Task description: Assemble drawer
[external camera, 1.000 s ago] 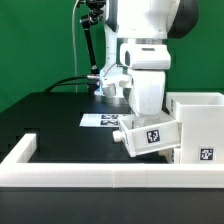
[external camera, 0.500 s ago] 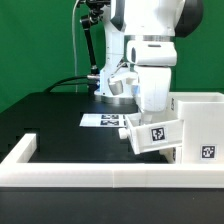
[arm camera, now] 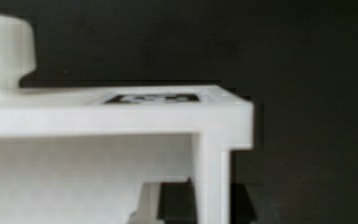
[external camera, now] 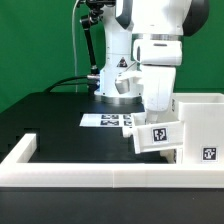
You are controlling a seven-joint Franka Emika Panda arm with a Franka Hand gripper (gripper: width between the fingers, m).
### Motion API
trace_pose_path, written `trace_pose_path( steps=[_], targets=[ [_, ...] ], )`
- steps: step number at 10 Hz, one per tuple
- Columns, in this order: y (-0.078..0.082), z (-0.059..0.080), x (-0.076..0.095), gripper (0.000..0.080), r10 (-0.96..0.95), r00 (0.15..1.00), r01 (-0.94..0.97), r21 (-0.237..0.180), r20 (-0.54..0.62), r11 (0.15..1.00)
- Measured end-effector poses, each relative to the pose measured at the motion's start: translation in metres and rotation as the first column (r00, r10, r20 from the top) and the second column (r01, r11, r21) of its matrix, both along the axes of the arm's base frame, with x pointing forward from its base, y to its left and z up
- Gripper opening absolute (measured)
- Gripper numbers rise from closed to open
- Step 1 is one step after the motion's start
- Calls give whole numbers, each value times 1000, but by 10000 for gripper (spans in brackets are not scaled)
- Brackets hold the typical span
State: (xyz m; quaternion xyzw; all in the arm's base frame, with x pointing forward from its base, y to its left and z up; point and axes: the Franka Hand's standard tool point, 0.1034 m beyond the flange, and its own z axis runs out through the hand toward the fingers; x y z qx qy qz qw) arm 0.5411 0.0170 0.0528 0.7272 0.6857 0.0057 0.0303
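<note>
My gripper (external camera: 156,116) is shut on a white drawer tray (external camera: 160,137) with a black-and-white tag on its front. It holds the tray tilted, just above the table, against the open side of the larger white drawer box (external camera: 203,128) at the exterior view's right. In the wrist view my gripper (arm camera: 211,202) has a dark finger on either side of the tray's thin white wall (arm camera: 211,160). The tray's tag (arm camera: 158,98) and a white round knob (arm camera: 2,50) also show there.
The marker board (external camera: 108,121) lies on the black table behind the tray. A low white rail (external camera: 90,176) runs along the front edge and turns back at the exterior view's left (external camera: 22,148). A black stand with cables (external camera: 88,50) rises behind.
The arm has moved to the exterior view's right with the tray in its grip, bringing it up against the larger drawer box. The box has shifted slightly the same way; the marker board has not moved.
</note>
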Motion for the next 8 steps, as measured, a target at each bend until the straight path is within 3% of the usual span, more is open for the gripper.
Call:
trace_pose_path(
  steps=[8],
  targets=[
    [0,2,2,41,28,1000,-28,-4,2,1000]
  ],
)
